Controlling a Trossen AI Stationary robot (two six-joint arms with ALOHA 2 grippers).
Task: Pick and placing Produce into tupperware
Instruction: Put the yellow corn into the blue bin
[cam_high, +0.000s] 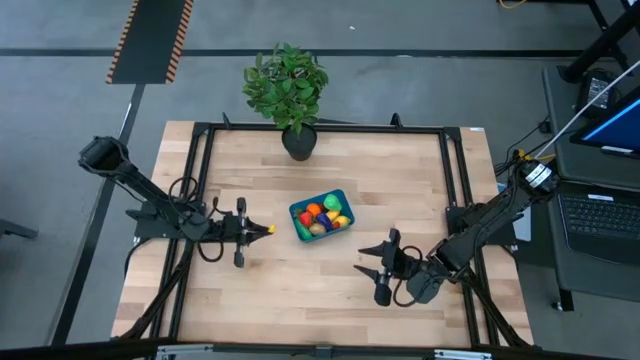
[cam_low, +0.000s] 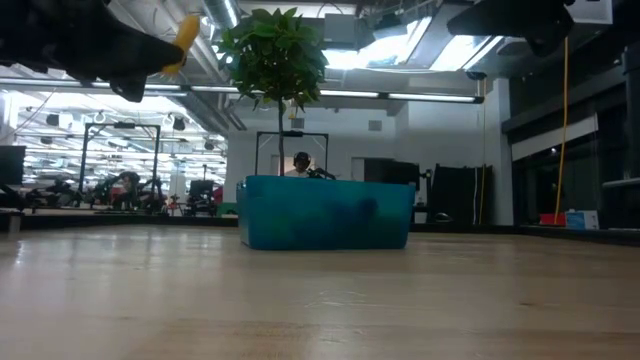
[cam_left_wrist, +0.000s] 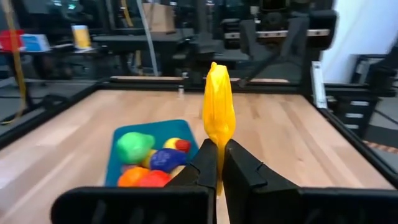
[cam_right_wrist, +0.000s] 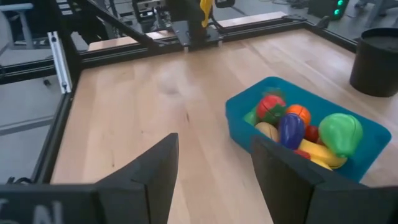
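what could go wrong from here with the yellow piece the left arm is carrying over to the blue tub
1. The left claw pinches only the bottom tip of the yellow toy, so it might slip or pivot out on the way.
2. The teal container is already crowded with toy produce, so the yellow piece may bounce or roll out.
3. The right claw waits open beside the container; both arms could crowd there.

A: Any writing you can read anywhere?

B: Hardly. In the right wrist view, pale letter shapes sit on the dark gripper body (cam_right_wrist: 37, 208) at the edge, cut off and not readable.

A: Labels on the tupperware (cam_high: 322, 215) or the counter (cam_high: 300, 290)?

B: None legible in any view.
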